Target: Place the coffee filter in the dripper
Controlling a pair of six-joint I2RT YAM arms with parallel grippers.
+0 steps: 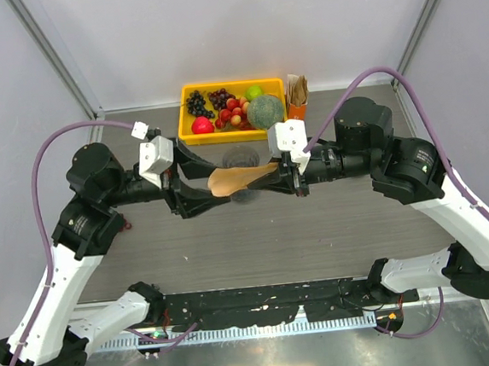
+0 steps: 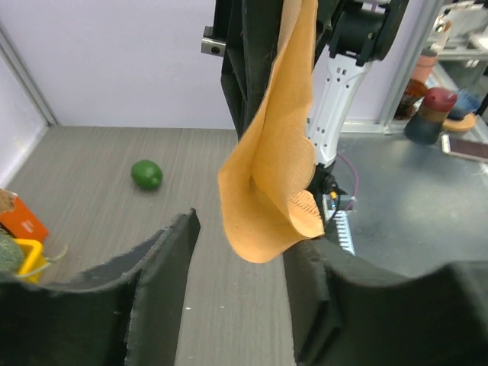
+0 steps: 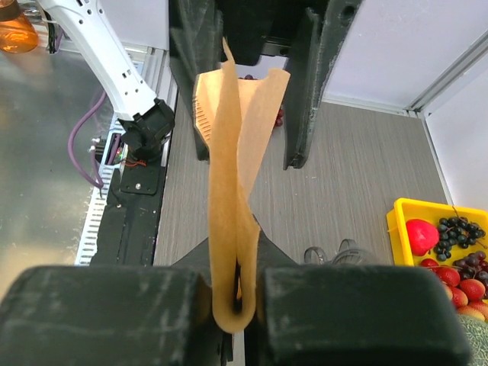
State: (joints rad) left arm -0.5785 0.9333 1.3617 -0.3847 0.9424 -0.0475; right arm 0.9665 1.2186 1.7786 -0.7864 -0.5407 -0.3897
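Note:
The coffee filter (image 1: pixel 240 180) is a tan paper cone held in the air over the middle of the table. My right gripper (image 1: pixel 291 177) is shut on its right end; the right wrist view shows the folded filter (image 3: pixel 229 213) pinched between the pads. My left gripper (image 1: pixel 201 192) is open, its fingers on either side of the filter's left end. In the left wrist view the filter (image 2: pixel 271 183) hangs between the spread fingers (image 2: pixel 164 263), close to the right one. The smoky-grey dripper (image 1: pixel 242 156) stands on the table just behind the filter, partly hidden, and a little of it shows in the right wrist view (image 3: pixel 339 252).
A yellow tray (image 1: pixel 182 124) of fruit stands at the back, with a green melon (image 1: pixel 265 111) at its right end. A bundle of brown papers with an orange box (image 1: pixel 296 93) is beside it. A small green fruit (image 2: pixel 146 174) lies on the table.

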